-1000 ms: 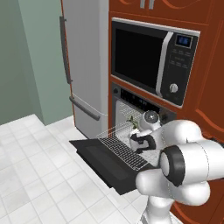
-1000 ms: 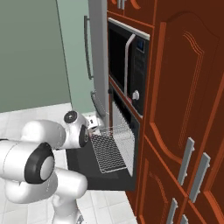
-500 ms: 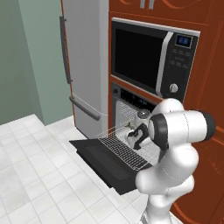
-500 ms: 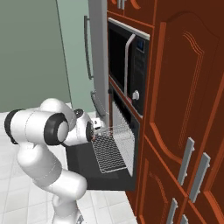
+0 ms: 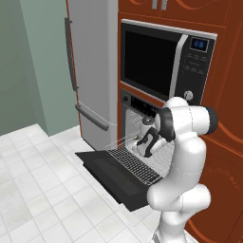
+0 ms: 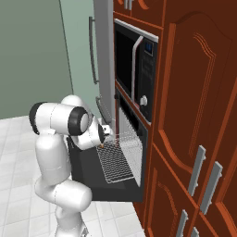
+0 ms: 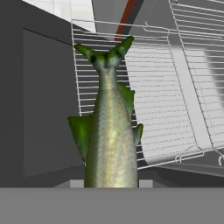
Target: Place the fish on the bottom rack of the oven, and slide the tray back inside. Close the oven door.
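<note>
Your gripper (image 6: pixel 102 139) pinching the fish (image 7: pixel 109 131) tail-out, held above the pulled-out bottom rack (image 6: pixel 115 162), oven door (image 5: pixel 114 178) lying flat open, oven (image 5: pixel 137 111) under the microwave (image 5: pixel 166 61)

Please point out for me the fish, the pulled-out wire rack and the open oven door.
fish (image 7: pixel 109 135): hand view, middle of its body.
wire rack (image 6: pixel 115 163): right base view, centre of the grid.
oven door (image 5: pixel 102 167): left base view, on its dark window pane.

A wire rack (image 5: pixel 135 163) sits pulled out above the lowered oven door (image 5: pixel 114 176), over a pale tiled floor (image 5: pixel 38 190).
</note>
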